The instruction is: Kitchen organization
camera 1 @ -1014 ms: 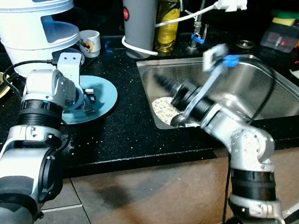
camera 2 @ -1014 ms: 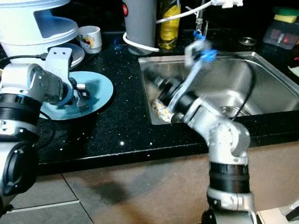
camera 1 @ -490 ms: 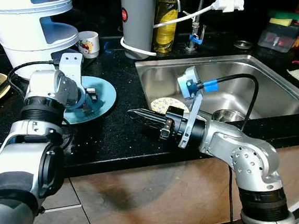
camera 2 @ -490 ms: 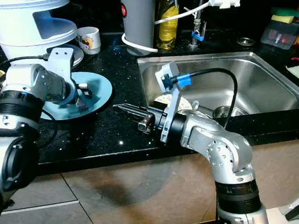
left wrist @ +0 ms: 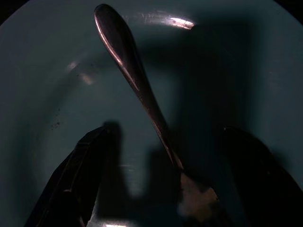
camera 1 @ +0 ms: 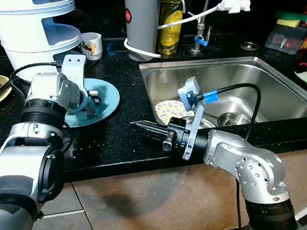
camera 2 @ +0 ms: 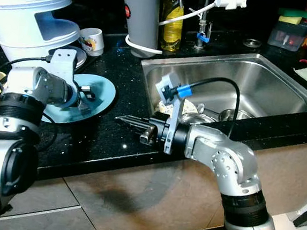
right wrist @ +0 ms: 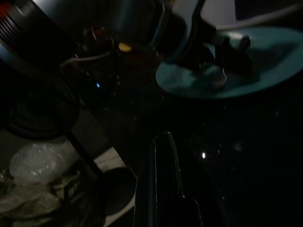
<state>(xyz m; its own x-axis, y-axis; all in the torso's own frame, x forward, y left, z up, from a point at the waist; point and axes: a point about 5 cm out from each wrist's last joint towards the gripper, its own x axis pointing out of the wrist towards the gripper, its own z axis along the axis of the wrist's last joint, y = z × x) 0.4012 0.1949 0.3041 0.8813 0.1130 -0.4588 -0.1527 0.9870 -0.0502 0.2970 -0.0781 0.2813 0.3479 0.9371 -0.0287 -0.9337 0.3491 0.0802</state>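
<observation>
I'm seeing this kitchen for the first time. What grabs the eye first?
The right gripper stretches sideways over the black countertop, fingers together and pointing toward the light blue plate. The left gripper is down on that plate, its open fingers either side of a metal utensil lying there. Behind the right arm, the steel sink holds a patterned dish.

this was a home kitchen: a black speckled worktop (camera 1: 124, 139) ran along its front edge, with a steel sink (camera 1: 285, 89) set into its right half and a tap (camera 1: 204, 28) at the back edge. a bottle of oil (camera 1: 171, 19) stood by a grey canister (camera 1: 140, 17) (dishes lay about too), above a tiled floor (camera 1: 74, 221).
</observation>
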